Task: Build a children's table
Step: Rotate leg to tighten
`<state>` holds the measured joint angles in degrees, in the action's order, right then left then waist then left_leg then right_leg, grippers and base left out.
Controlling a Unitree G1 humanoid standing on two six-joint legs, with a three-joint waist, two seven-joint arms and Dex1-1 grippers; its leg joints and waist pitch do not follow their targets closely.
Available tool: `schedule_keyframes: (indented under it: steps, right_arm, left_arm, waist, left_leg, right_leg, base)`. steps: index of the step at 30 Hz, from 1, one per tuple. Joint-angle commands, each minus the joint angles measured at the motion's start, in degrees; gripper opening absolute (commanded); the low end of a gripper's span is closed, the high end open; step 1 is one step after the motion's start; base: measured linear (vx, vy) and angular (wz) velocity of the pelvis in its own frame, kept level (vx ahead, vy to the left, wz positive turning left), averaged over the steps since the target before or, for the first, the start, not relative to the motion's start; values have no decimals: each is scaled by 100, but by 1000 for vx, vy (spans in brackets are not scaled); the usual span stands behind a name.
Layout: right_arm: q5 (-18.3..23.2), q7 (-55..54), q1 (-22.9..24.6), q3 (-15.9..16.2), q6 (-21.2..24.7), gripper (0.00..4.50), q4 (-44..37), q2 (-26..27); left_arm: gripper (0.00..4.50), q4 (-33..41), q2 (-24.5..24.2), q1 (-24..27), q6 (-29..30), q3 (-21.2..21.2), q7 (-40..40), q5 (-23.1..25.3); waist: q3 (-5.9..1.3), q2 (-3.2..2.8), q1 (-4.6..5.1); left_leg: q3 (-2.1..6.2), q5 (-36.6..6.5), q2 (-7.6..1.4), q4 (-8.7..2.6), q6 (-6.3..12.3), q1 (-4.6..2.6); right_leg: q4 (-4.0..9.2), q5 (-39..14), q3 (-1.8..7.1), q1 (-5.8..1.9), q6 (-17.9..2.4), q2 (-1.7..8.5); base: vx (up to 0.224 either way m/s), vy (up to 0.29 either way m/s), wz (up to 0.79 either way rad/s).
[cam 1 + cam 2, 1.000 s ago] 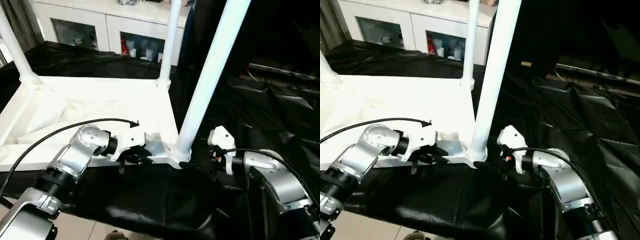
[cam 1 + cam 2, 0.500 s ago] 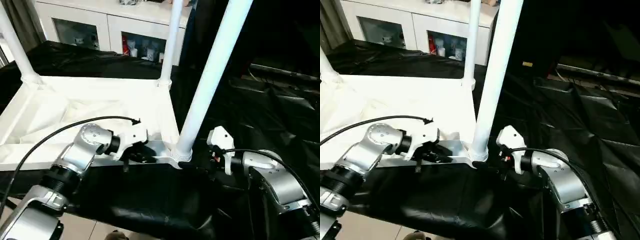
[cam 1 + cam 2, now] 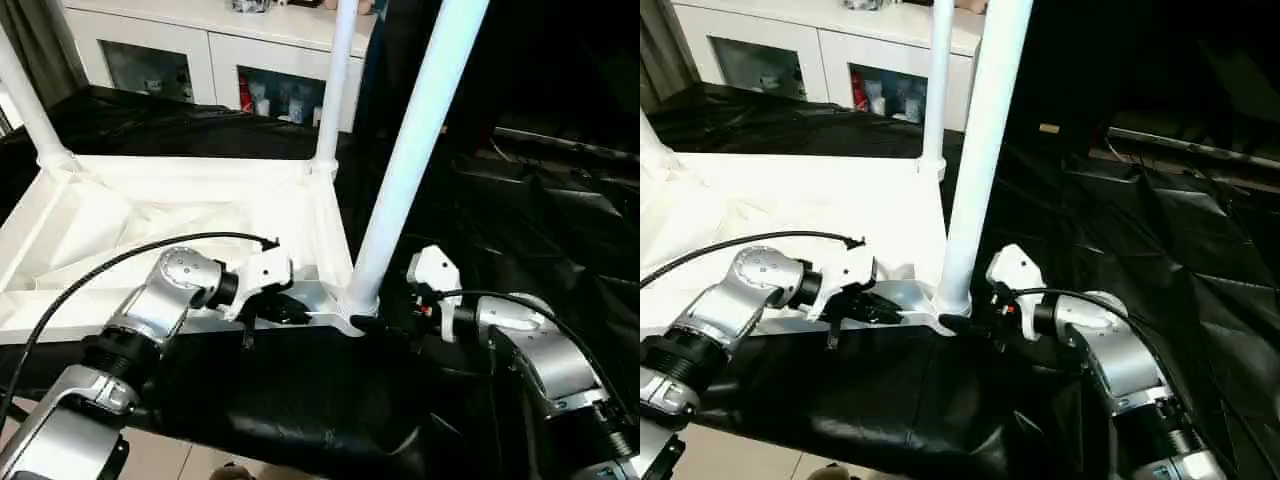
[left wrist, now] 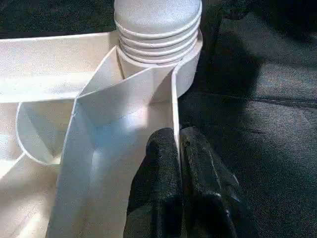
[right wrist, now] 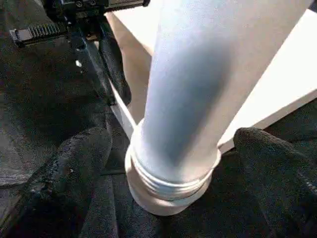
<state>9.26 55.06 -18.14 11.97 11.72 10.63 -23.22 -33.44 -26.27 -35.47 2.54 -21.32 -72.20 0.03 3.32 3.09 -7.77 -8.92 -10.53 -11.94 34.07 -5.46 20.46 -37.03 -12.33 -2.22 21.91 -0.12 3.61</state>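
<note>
The children's table lies upside down: its white tabletop point(image 3: 180, 215) shows the ribbed underside. Three white tube legs stand up from corner sockets, the near-right leg point(image 3: 410, 150) and two far legs point(image 3: 335, 80) point(image 3: 25, 100). My left gripper point(image 4: 177, 136) is shut on the thin rim wall of the tabletop, just beside the near-right corner socket point(image 4: 157, 29). My right gripper point(image 5: 173, 148) stands open around the base of the near-right leg, one finger point(image 5: 74, 163) on each side, apart from the tube.
A black drape point(image 3: 300, 400) covers the work table and hangs over its front edge. A white cabinet point(image 3: 200, 60) with glass doors stands behind. Dark crumpled sheeting point(image 3: 540, 200) lies to the right. A black cable point(image 3: 100, 270) arcs over my left forearm.
My left gripper has closed onto the tabletop's rim. My right gripper has edged closer to the leg's base, still open.
</note>
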Motion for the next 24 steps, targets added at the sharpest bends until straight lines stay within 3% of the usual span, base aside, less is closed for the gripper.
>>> schedule_keyframes:
  steps: [1, 5, 13, 14, 24]
  right_arm:
    - [-27, 11, -109, 42, -65, 450, 75, -35]
    - [-26, 37, -152, 39, -103, 450, 143, -32]
    - [-20, 63, -166, 17, -81, 450, 142, -3]
    - [-23, 69, -174, 25, -90, 450, 160, 1]
    - [-130, 49, -376, 110, -169, 450, 394, 84]
  left_arm:
    - [46, -225, -37, -34, 96, -37, 141, 263]
    - [86, -278, 4, -72, 132, -13, 189, 230]
    - [86, -459, 90, -97, 355, 152, -143, -80]
    - [59, -511, 75, -105, 343, 124, -173, -37]
    - [3, -581, 37, -131, 460, -14, -366, 79]
  waist:
    - [-313, -44, 30]
    - [-305, -46, 49]
    - [-315, -60, 95]
    - [-315, -53, 103]
    - [-296, -46, 145]
  left_leg:
    - [-10, -1568, -124, -479, -147, -59]
    - [-1, -1647, -124, -491, -164, -60]
    - [0, -1615, -122, -491, -140, -59]
    - [1, -1598, -124, -493, -139, -49]
    - [3, -1713, -129, -506, -139, -54]
  right_leg:
    - [590, -1784, 243, -162, -895, 431]
    - [607, -1945, 241, -149, -865, 429]
    - [591, -1728, 242, -149, -973, 420]
    - [585, -1688, 240, -156, -982, 419]
    - [613, -1911, 247, -138, -970, 429]
  base:
    - [0, 0, 0]
    - [0, 0, 0]
    - [0, 0, 0]
    - [0, 0, 0]
    - [0, 0, 0]
